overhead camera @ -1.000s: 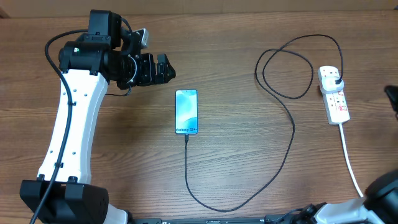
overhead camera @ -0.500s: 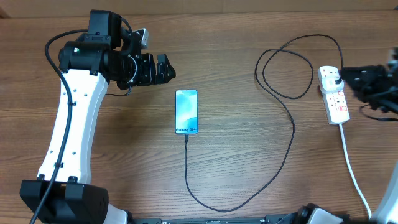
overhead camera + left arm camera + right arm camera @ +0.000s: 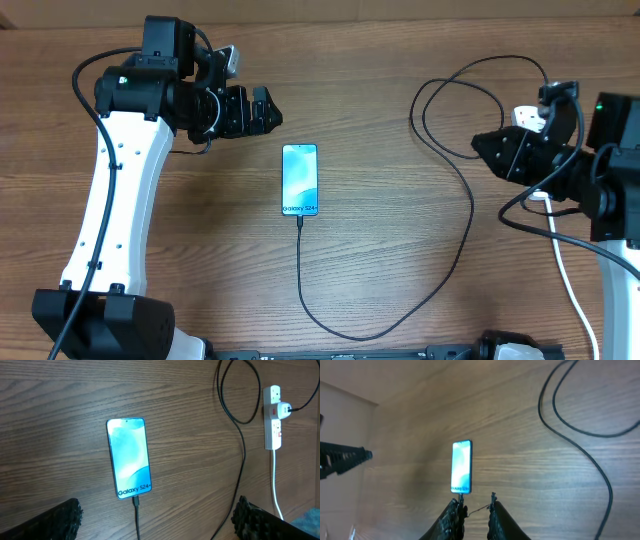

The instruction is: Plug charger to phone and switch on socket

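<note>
Now, right gripper (image 3: 490,147) narrow, empty, beside socket (image 3: 272,420), left gripper (image 3: 262,110) wide, near phone (image 3: 299,179), charger (image 3: 455,250) plugged in.

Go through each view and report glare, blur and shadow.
Overhead: sharp, evenly lit; the phone screen glows without washing out. Left wrist: a soft blue sheen on the wood beside the phone; the end effector fingers at the bottom edge are dark and blurred. Right wrist: softer focus, phone text unreadable, left edge shaded.

Overhead looks straight down; both wrist views share the phone (image 3: 128,457).
</note>
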